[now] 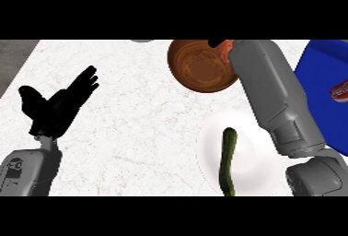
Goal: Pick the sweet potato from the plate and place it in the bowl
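Nearest the viewer, a white plate (255, 159) lies on the marble counter (136, 129) and carries a long green vegetable (228, 161), likely a cucumber; no sweet potato rests on it. At the view's left, the left hand (58, 103) stands open with fingers straight, resting and holding nothing. The right forearm (275, 97) runs up from the lower right, crosses the plate's far edge and ends beside the brown wooden bowl (200, 67). The right hand itself is hidden behind the forearm, so its finger state cannot be told. An orange sliver, judged to be the sweet potato (224, 46), shows at the forearm's far end, at the bowl's right rim; whether it is over the bowl's hollow or outside the rim cannot be settled from this angle. Risk: a release here may land the piece on the rim, letting it roll onto the counter. Second risk: on withdrawal the forearm may sweep the plate and shift the green vegetable. Farther right lies a blue object (326, 64) bearing a red can (340, 90), close enough for the arm to brush it.
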Motion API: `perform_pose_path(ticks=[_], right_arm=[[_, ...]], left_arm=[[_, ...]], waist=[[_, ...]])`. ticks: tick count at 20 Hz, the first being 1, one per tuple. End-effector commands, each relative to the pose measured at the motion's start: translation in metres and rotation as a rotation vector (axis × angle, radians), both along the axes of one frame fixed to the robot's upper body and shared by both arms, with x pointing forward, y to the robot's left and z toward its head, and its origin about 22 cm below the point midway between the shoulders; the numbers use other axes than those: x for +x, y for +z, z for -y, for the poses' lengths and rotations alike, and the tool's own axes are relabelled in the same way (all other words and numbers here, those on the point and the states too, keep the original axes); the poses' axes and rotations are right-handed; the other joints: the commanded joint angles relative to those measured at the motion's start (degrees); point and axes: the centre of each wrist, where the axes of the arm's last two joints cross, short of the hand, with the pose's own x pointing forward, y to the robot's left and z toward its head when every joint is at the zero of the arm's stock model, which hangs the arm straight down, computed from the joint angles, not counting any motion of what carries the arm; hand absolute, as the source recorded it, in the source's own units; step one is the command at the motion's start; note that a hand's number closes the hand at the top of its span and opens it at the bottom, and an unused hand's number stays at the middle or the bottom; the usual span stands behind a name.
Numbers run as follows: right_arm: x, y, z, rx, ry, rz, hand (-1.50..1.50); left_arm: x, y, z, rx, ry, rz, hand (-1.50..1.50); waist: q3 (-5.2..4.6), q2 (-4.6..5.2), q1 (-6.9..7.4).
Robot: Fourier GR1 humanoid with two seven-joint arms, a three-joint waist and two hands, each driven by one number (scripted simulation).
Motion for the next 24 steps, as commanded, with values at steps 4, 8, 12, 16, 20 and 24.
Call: perform_pose_path(ticks=[4,8,12,16,20,24], right_arm=[[0.003,-0.036,0.025,0.282,-0.096,0.087,-1.5],[0.005,-0.031,0.028,0.287,-0.078,0.213,-1.5],[0.008,-0.03,0.027,0.249,-0.08,0.287,-1.5],[0.008,-0.04,0.037,0.187,-0.159,0.363,-1.5],[0.007,-0.049,0.05,0.162,-0.235,0.409,-1.5],[0.007,-0.05,0.054,0.134,-0.285,0.444,-1.5]], left_arm=[[0.002,0.006,0.011,-0.009,-0.029,0.026,0.0],[0.005,0.007,0.004,-0.022,-0.016,0.02,0.0],[0.007,-0.004,0.002,0.017,-0.012,0.009,0.0],[0.002,0.004,0.006,0.005,-0.016,0.004,0.0],[-0.006,-0.001,-0.004,-0.003,-0.007,-0.002,0.0],[-0.012,-0.013,-0.018,0.015,0.054,-0.014,0.0]], waist=[[0.15,0.62,1.11],[0.09,0.9,1.86],[0.0,0.69,0.95],[0.03,0.1,1.12],[0.01,-0.55,-0.02],[-0.05,-1.57,-2.87]])
